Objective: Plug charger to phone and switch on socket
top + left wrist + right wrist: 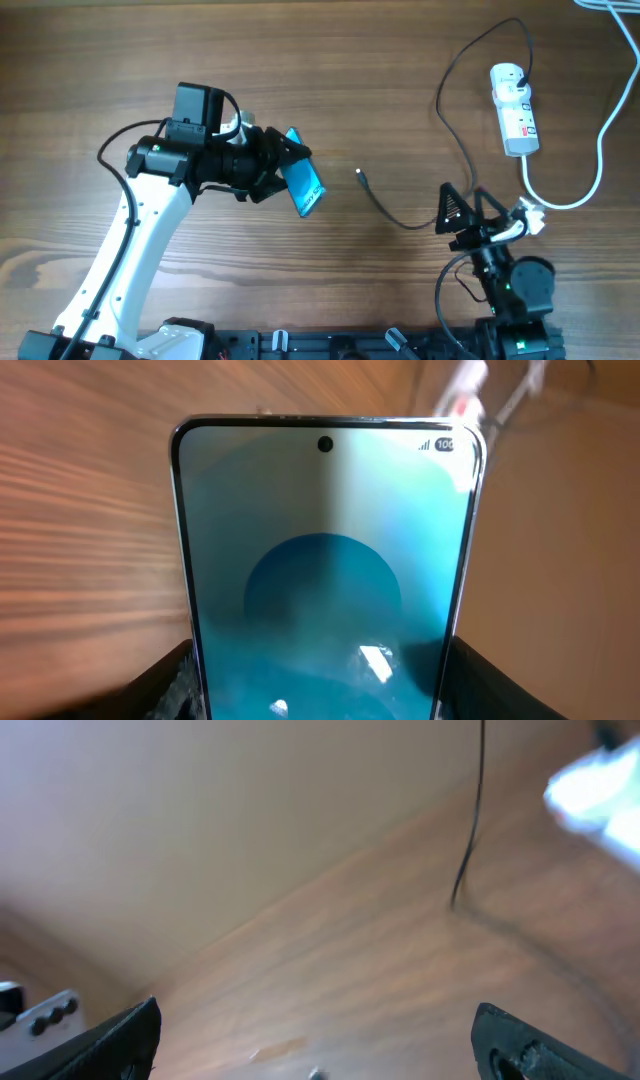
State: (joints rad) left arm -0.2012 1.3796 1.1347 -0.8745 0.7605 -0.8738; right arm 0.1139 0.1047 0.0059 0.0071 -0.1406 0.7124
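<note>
My left gripper [288, 166] is shut on the phone [304, 184], holding it tilted above the table at centre left. In the left wrist view the phone [325, 570] fills the frame, its turquoise screen lit, gripped between the dark fingers [320, 690]. The charger, a thin black cable [400, 218], lies on the table with its plug tip [360, 177] free, to the right of the phone. It runs up to the white socket [514, 110] at the far right. My right gripper [462, 205] is open and empty, next to the cable, whose strand shows in the right wrist view [470, 830].
A thick white cord [590, 150] loops from the socket toward the right edge and back near my right arm. The wooden table [330, 70] spans the whole view. The arm bases sit at the front edge.
</note>
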